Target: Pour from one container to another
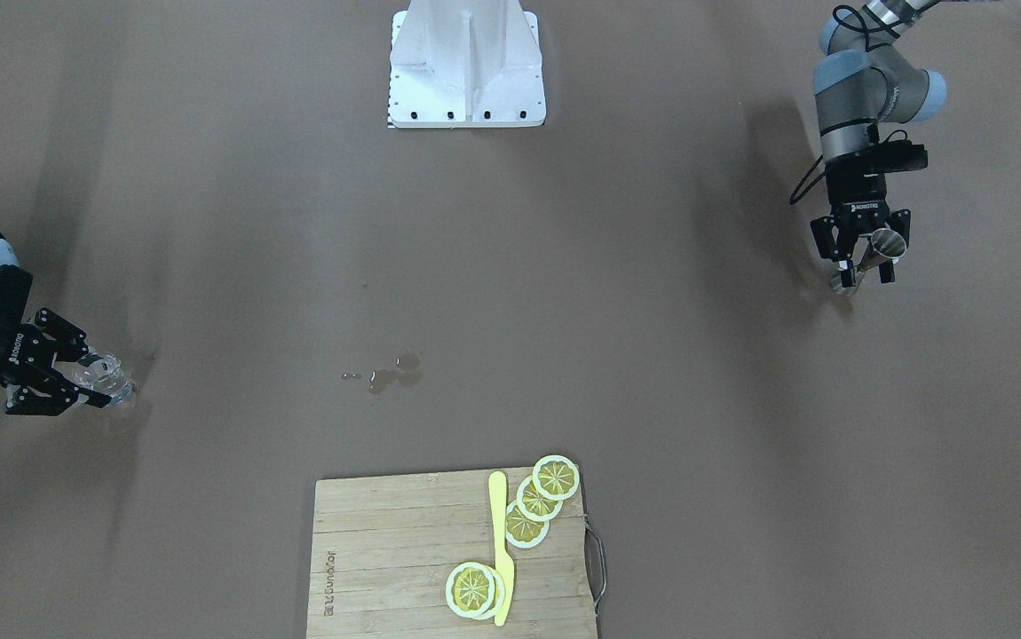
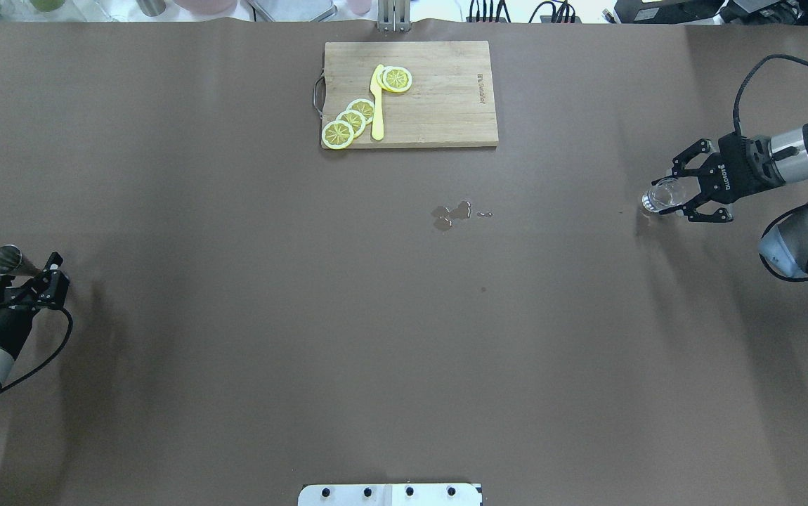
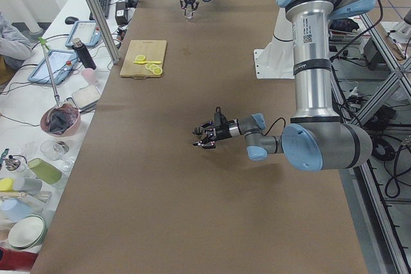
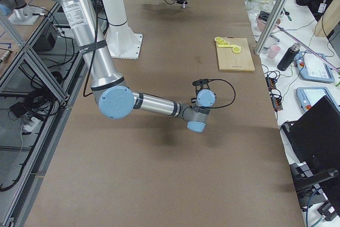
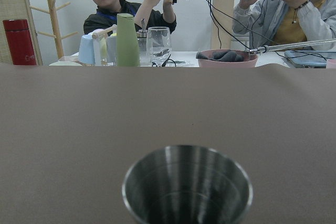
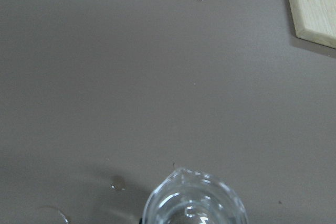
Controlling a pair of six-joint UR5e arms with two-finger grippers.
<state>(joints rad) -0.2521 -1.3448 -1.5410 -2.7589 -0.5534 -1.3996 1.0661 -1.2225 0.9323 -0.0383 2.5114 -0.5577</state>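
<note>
Jigger (image 5: pixel 187 187) in opening left claw (image 1: pixel 866 268); tumbler (image 6: pixel 194 204), right claw (image 1: pixel 95 374)

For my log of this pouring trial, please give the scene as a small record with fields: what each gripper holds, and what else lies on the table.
left gripper: opening around the steel jigger, at the robot's far left
right gripper: shut on the glass tumbler, at the far right
vessels: wide apart, not in pouring position
between them: small wet spill
cutting board: at the far edge, bearing lemon slices and a yellow knife
</note>
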